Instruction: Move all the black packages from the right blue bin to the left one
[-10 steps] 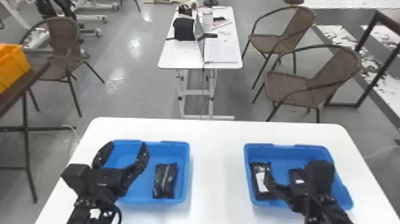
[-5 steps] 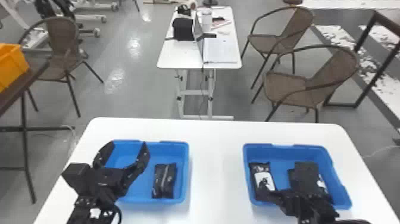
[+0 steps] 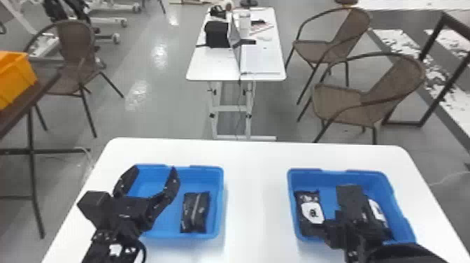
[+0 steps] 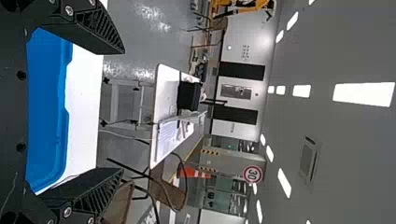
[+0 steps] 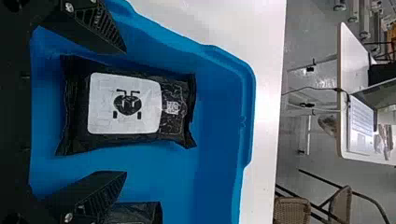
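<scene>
In the head view my left gripper (image 3: 154,171) stands open and empty over the left blue bin (image 3: 219,196), beside a black package (image 3: 195,212) lying there. In the left wrist view the left gripper (image 4: 123,110) is spread wide. My right gripper (image 3: 351,210) hangs over the right blue bin (image 3: 388,185); one black package (image 3: 310,210) is on its left, another (image 3: 378,211) partly hidden behind it. In the right wrist view the right gripper (image 5: 125,112) is open, with a white-labelled black package (image 5: 123,105) below the gap. Part of another package (image 5: 140,213) shows beside one finger.
Both bins stand on a white table (image 3: 255,196), with bare tabletop between them. Farther back are a small white table (image 3: 213,66) with a laptop, and brown chairs (image 3: 349,101). An orange crate (image 3: 15,78) rests on a dark table at the left.
My right gripper has moved left across the right bin, uncovering more of the package on its right. The left gripper and the packages have stayed in place.
</scene>
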Controlling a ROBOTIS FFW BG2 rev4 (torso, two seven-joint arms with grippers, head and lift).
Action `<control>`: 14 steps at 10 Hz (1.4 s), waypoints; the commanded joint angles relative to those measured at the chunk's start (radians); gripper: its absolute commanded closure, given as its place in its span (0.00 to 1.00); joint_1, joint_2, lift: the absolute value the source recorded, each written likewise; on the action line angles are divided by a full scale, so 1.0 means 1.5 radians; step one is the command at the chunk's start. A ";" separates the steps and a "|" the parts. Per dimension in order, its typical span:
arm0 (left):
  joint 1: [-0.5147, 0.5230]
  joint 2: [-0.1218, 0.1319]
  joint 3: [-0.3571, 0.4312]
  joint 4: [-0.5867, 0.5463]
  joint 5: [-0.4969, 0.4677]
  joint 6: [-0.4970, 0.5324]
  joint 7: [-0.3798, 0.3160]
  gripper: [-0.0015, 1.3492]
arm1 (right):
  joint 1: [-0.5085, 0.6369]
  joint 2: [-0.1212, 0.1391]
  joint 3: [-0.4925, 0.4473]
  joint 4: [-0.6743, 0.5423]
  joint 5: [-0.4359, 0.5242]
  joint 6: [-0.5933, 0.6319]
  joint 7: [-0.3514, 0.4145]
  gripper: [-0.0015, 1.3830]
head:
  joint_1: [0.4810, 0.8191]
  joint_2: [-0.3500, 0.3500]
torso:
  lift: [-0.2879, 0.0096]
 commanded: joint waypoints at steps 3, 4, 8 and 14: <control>-0.001 -0.002 0.003 0.000 0.004 0.001 -0.011 0.10 | -0.032 0.000 0.008 0.039 0.039 0.031 0.033 0.13 | 0.63 0.54 | 0.97; -0.001 -0.002 0.002 0.000 0.004 0.001 -0.012 0.10 | -0.038 0.000 0.008 0.048 0.044 0.032 0.045 0.32 | 0.63 0.54 | 0.97; 0.002 -0.002 0.004 0.000 0.001 -0.002 -0.012 0.10 | -0.013 -0.001 0.004 0.012 0.036 0.017 0.056 0.87 | 0.63 0.54 | 0.97; 0.000 -0.002 0.012 0.001 0.013 -0.020 -0.011 0.10 | 0.084 -0.014 -0.015 -0.204 0.080 -0.037 0.053 0.87 | 0.63 0.55 | 0.97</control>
